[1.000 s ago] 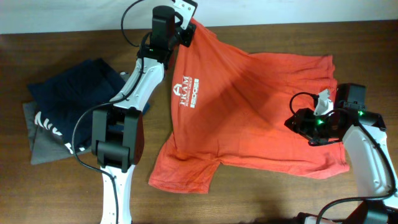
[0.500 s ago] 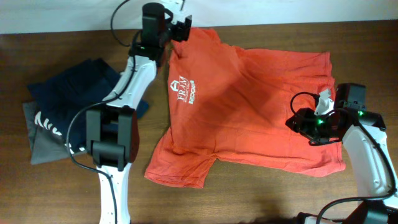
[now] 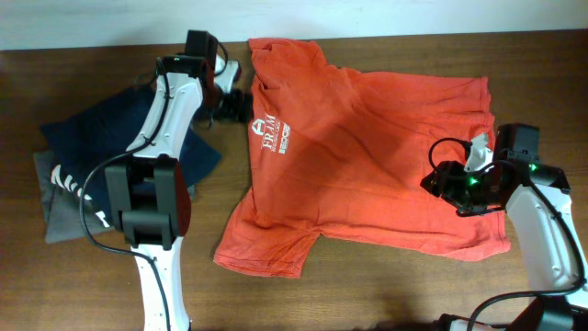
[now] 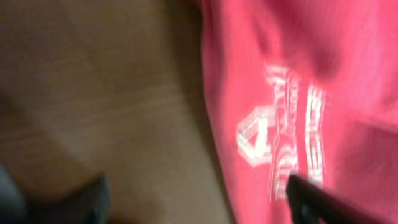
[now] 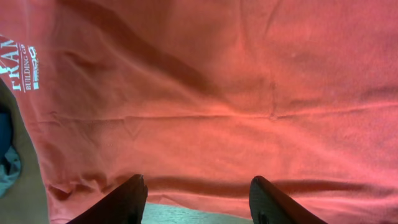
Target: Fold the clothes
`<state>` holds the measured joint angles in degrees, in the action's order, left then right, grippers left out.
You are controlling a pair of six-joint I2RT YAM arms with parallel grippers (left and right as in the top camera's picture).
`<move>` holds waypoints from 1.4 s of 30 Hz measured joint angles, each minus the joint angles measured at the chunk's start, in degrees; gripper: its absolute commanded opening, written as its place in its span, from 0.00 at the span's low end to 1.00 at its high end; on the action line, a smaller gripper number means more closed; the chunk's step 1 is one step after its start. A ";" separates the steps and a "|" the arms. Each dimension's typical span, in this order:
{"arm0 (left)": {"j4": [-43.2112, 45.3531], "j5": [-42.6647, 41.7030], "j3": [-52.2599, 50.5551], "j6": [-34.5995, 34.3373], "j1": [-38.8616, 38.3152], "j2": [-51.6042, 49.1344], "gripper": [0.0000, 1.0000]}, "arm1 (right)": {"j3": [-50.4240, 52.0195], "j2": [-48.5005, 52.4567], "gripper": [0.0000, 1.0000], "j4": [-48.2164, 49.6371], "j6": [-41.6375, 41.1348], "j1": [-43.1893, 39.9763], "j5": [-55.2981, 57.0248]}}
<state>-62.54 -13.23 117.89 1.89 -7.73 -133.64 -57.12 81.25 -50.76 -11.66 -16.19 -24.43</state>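
The T-shirt (image 3: 367, 156) is spread out for folding. Fingers of the left gripper (image 3: 236, 101) and right gripper (image 3: 448, 184) are parted, nothing clamped.

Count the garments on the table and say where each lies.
3: orange-red T-shirt spread centrally; navy garment at left; grey garment beneath it, partly hidden. More may lie underneath.
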 measured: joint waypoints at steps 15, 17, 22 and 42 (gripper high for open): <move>-31.36 2.73 -0.02 2.64 -0.17 0.63 0.59 | 0.00 0.00 0.66 -0.96 -6.51 0.00 2.47; -32.70 3.85 -0.17 2.84 -0.17 2.32 0.59 | 0.00 0.00 0.67 -1.01 -7.80 -0.02 2.75; -30.62 5.62 -5.42 2.99 -0.42 13.38 0.70 | 0.00 0.00 0.69 -1.07 -9.22 -1.90 2.99; 6.60 2.29 -53.72 -5.16 -3.74 28.89 0.69 | 0.00 1.55 0.75 -1.03 -9.38 -11.58 11.47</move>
<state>-55.94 -10.94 64.16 -3.27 -11.46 -104.75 -57.12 82.81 -51.79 -21.04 -27.77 -12.95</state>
